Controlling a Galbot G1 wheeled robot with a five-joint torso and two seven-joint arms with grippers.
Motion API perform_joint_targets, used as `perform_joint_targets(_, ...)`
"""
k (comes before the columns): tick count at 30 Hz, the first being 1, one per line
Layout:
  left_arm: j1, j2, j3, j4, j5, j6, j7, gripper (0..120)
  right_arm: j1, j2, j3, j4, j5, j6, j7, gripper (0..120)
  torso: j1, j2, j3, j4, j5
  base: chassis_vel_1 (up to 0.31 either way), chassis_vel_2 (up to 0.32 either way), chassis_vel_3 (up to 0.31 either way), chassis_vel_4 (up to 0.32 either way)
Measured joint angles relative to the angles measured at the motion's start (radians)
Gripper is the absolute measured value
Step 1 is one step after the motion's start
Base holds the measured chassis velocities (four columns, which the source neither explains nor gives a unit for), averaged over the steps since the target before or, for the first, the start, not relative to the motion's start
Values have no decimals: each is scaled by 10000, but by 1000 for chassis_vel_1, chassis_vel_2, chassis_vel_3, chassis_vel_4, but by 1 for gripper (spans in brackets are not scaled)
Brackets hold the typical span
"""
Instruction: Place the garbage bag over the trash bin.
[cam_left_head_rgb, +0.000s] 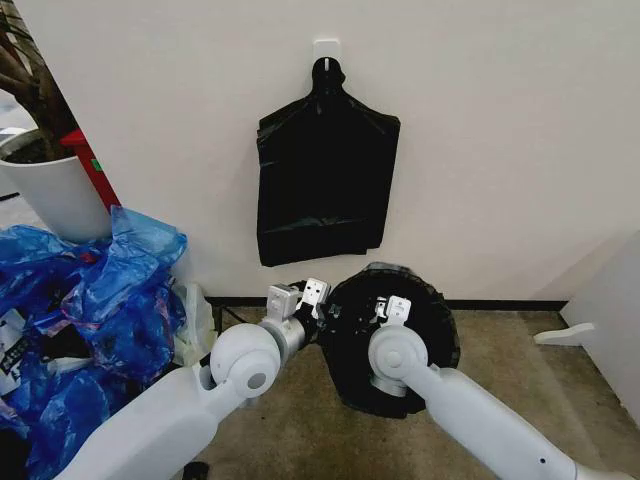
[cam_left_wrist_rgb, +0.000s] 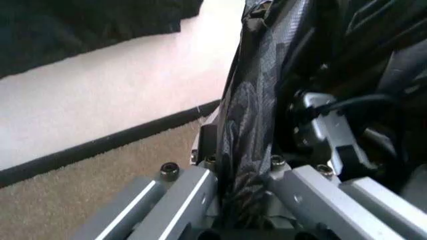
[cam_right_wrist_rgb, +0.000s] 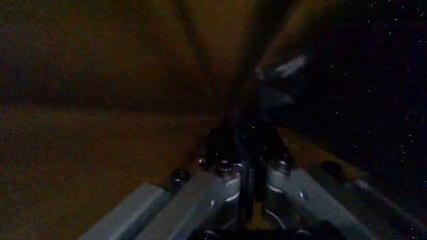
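Both grippers were clamped on the garbage bag (cam_left_head_rgb: 395, 340), stretched over the trash bin.

Left gripper (cam_left_head_rgb: 312, 296) pinched film at the left rim, right gripper (cam_left_head_rgb: 392, 312) just beside it inside the mouth; the bin was hidden underneath. Probably seating stage, so the film would need pulling down evenly.

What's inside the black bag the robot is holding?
Inside the garbage bag sits the right end effector; the left end effector pinches its edge. The film hides any bin underneath.
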Motion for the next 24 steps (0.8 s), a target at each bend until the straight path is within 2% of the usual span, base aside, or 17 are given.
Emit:
perform_joint_targets(14,546,77,-421,-476,-91,50,-11,1,94,180,2,-199,-247,38,-206,0,0,0,0,1,1,0,0,0,0)
perform_joint_targets(24,395,-170,-492,640,691,-111,276,1,-281,-601,-8,1756,51,170,212,0,0,0,0,0,0,0,0,0,0)
